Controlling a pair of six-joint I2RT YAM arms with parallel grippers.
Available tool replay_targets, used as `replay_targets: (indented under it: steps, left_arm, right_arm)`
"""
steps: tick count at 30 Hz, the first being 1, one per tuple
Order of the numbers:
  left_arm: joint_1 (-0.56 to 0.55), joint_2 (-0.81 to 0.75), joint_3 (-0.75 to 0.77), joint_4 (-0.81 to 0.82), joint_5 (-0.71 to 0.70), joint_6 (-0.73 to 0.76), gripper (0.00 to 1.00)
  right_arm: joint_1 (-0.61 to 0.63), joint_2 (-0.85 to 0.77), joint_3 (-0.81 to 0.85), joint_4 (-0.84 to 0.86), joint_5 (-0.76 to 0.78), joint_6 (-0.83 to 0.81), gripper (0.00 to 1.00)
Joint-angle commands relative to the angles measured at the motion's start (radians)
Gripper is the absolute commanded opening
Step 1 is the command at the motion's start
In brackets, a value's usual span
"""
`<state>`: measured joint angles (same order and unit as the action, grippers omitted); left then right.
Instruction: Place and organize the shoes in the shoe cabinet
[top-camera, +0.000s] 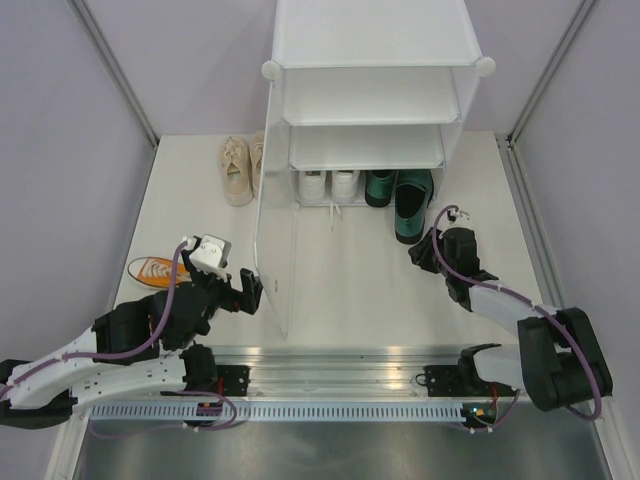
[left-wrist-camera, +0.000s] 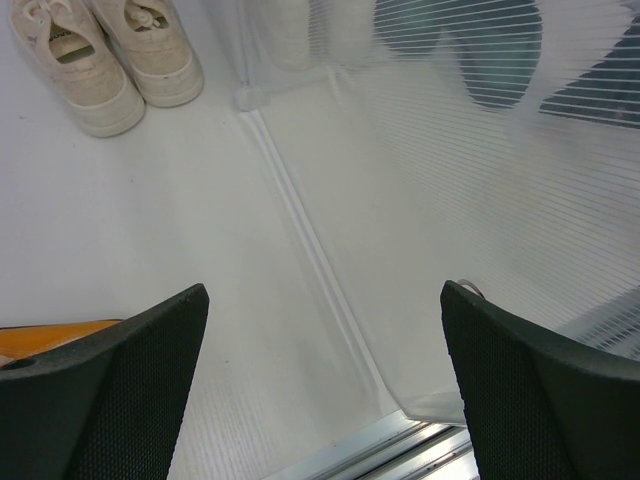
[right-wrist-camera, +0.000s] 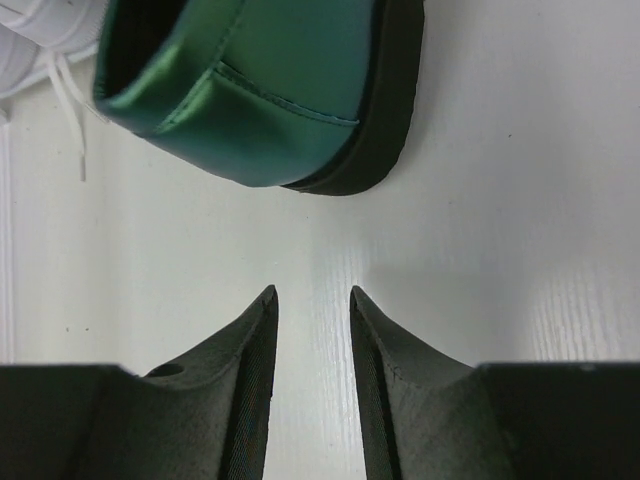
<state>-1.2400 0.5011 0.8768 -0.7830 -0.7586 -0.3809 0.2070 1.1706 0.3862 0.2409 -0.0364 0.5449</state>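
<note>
The white shoe cabinet (top-camera: 370, 60) stands at the back centre, open front toward me. On its bottom tier sit white sneakers (top-camera: 328, 185) and dark green heels (top-camera: 412, 210), one heel sticking out over the floor. My right gripper (top-camera: 420, 252) hovers just short of that green heel (right-wrist-camera: 260, 90); in the wrist view its tips (right-wrist-camera: 312, 292) stand a narrow gap apart with only floor between them. Cream sneakers (top-camera: 238, 168) lie left of the cabinet. One orange sneaker (top-camera: 152, 270) lies by my left gripper (top-camera: 245, 290), which is wide open and empty (left-wrist-camera: 325, 290).
The cabinet's translucent side panel (left-wrist-camera: 480, 180) runs close along the right of my left gripper. A metal rail (top-camera: 340, 365) crosses the near edge. Grey walls close in both sides. A white shoelace (right-wrist-camera: 70, 100) trails on the floor beside the green heel.
</note>
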Motion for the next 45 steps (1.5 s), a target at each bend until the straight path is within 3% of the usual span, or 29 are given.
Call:
replay_targets:
  steps: [1, 14, 26, 45]
  left_arm:
    - [0.007, -0.006, -0.001, 0.014, -0.019, 0.028, 1.00]
    - [0.008, -0.004, -0.004, 0.014, -0.033, 0.027, 1.00]
    - [0.008, -0.003, -0.006, 0.014, -0.038, 0.027, 1.00]
    - [0.010, -0.004, -0.006, 0.014, -0.044, 0.027, 1.00]
  right_arm:
    - [0.006, 0.105, 0.035, 0.178, -0.033, 0.030, 0.40]
    - [-0.011, 0.330, 0.325, 0.121, 0.099, 0.000, 0.42]
    - [-0.078, 0.468, 0.548, 0.097, 0.095, -0.005, 0.40]
    - [-0.081, 0.416, 0.628, 0.173, 0.055, -0.040, 0.39]
